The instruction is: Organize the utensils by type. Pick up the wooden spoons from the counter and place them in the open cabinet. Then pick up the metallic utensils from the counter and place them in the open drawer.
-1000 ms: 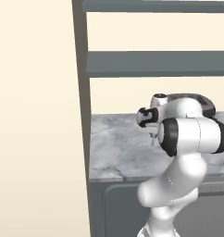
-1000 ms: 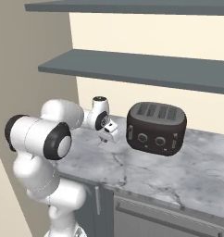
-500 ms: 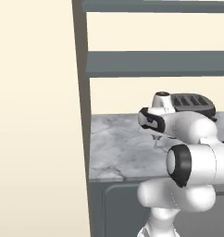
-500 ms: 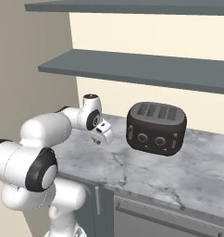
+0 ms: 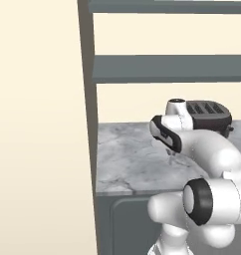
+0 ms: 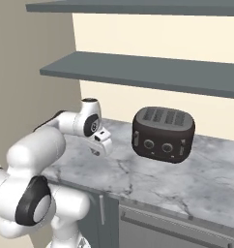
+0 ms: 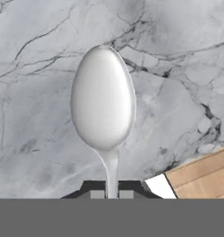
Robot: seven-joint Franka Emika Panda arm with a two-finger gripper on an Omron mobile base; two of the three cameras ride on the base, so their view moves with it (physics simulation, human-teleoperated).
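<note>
A: Jaws? Where's the task obj?

B: Two-finger gripper (image 7: 111,193) nearly together, clamped on the neck of a small thin silver-grey metal spoon (image 7: 103,99). Bowl points away from the hand, hanging above the white-grey veined marble counter (image 7: 178,69), not touching afaict. In right base view gripper (image 6: 100,145) hovers over the counter's left part, well apart from the dark rounded four-slot toaster (image 6: 162,133).

A: Handling?

B: Prob light, stiff, smooth metal, so slippery; thin neck could pivot in the pinch. Grip nearer mid-handle would be steadier imo.

A: Containers?

B: Grey open shelves (image 6: 153,72) above the counter look bare. Toaster slots: can't tell contents.
</note>
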